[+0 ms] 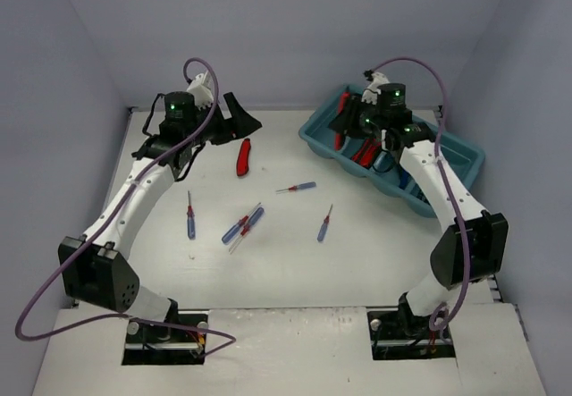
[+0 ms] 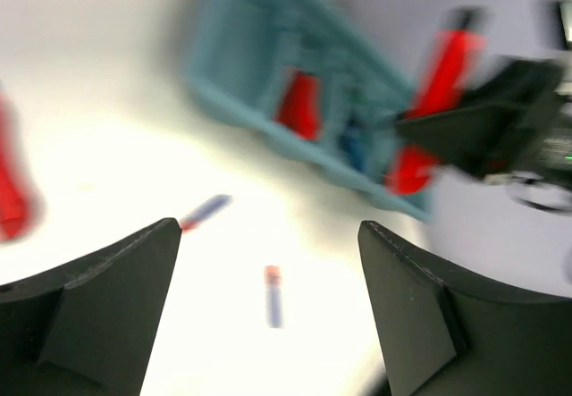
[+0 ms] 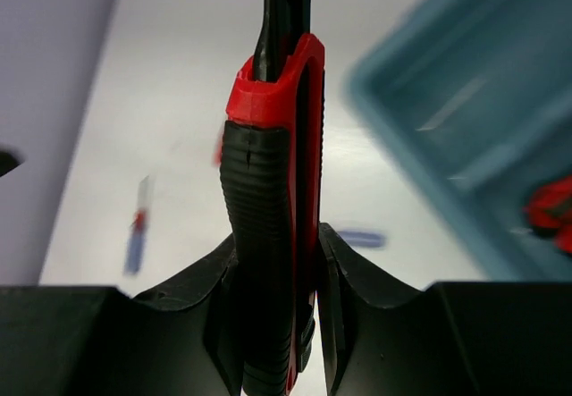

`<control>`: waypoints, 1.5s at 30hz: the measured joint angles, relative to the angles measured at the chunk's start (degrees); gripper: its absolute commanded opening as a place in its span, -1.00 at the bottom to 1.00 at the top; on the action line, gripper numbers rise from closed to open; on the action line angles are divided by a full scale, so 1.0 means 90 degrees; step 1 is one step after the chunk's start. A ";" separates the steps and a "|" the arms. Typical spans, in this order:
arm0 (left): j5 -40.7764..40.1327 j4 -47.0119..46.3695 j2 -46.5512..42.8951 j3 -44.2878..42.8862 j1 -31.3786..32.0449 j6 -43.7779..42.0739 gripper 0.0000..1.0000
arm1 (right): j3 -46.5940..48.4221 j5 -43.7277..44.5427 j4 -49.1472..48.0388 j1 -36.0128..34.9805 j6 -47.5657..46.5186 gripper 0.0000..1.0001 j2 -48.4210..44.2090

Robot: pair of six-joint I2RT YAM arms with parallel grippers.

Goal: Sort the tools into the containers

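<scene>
Right wrist, gripper point(image 3: 277, 240) clamping red knife point(image 3: 268, 101)

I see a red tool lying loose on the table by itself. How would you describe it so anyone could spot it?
On the white table, look toward the far left, where the left gripper stands open. Just on its near side lies the red utility knife, flat on the bare tabletop. It is the only chunky red tool loose there; its neighbours are thin blue-handled screwdrivers.
</scene>
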State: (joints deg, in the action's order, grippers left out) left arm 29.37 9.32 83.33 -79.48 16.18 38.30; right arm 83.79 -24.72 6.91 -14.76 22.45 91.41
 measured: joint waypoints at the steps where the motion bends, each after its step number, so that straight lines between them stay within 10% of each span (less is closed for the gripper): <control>1: -0.0306 0.0351 0.0135 -0.0160 -0.0020 -0.0244 0.58 | 0.0000 0.0346 -0.0002 0.0175 0.0023 -0.93 0.0077; 6: -0.1628 0.1643 0.0786 -0.0576 -0.0012 -0.1105 0.58 | 0.0129 0.1675 0.0039 0.0741 0.0140 -0.81 0.0827; 15: -0.2826 0.2650 0.2156 -0.0835 -0.0009 -0.1621 0.58 | 0.0754 0.2768 0.0224 0.1220 0.0211 0.11 0.2692; 24: -0.3258 0.2760 0.3713 -0.2098 -0.0006 -0.1677 0.58 | 0.1361 0.2672 0.0203 0.1268 0.0163 0.21 0.2878; 33: -0.3366 0.2740 0.5186 -0.3430 0.0044 -0.1680 0.55 | 0.0390 0.2136 0.0153 0.1263 0.0090 0.23 0.0778; 45: -0.3662 0.2572 0.6009 -0.4253 0.0367 -0.1985 -0.84 | -0.1419 0.1659 0.0264 0.1256 -0.0024 0.23 -0.0314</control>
State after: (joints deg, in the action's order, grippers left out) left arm -3.59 32.47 137.41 -117.76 19.48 20.44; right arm 71.02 -9.78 9.29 -3.46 22.24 88.58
